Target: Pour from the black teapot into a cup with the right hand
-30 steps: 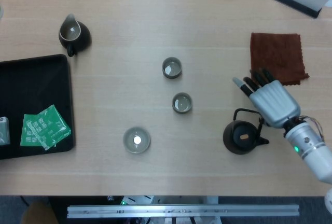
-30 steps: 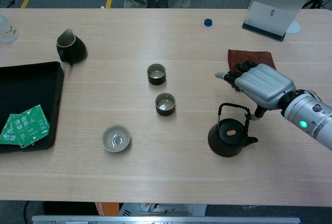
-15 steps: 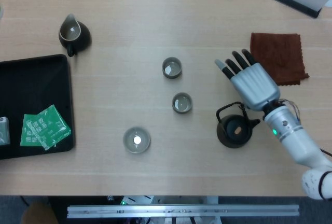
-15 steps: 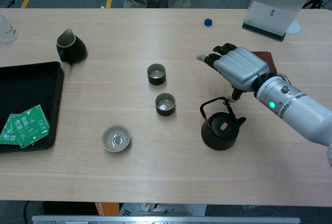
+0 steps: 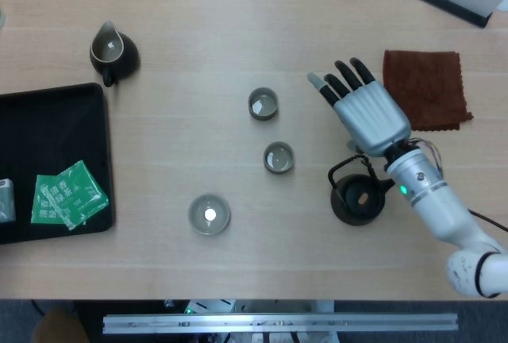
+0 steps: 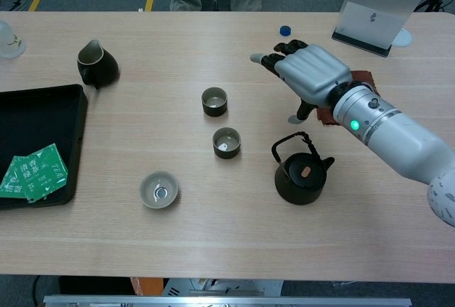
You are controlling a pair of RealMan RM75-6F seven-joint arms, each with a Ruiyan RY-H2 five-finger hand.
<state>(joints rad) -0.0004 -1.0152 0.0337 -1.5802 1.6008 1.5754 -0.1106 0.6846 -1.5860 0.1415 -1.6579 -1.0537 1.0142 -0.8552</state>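
Overhead, the right hand (image 5: 367,115) (fingers spread, holding nothing) hovers just beyond the black teapot (image 5: 355,199).

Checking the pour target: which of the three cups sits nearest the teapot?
The middle cup, just left of the teapot; the wide cup and the far cup lie further off.

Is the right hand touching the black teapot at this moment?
Apart. In the chest view, the right hand is raised above the table with bare wood showing between it and the handle of the black teapot.
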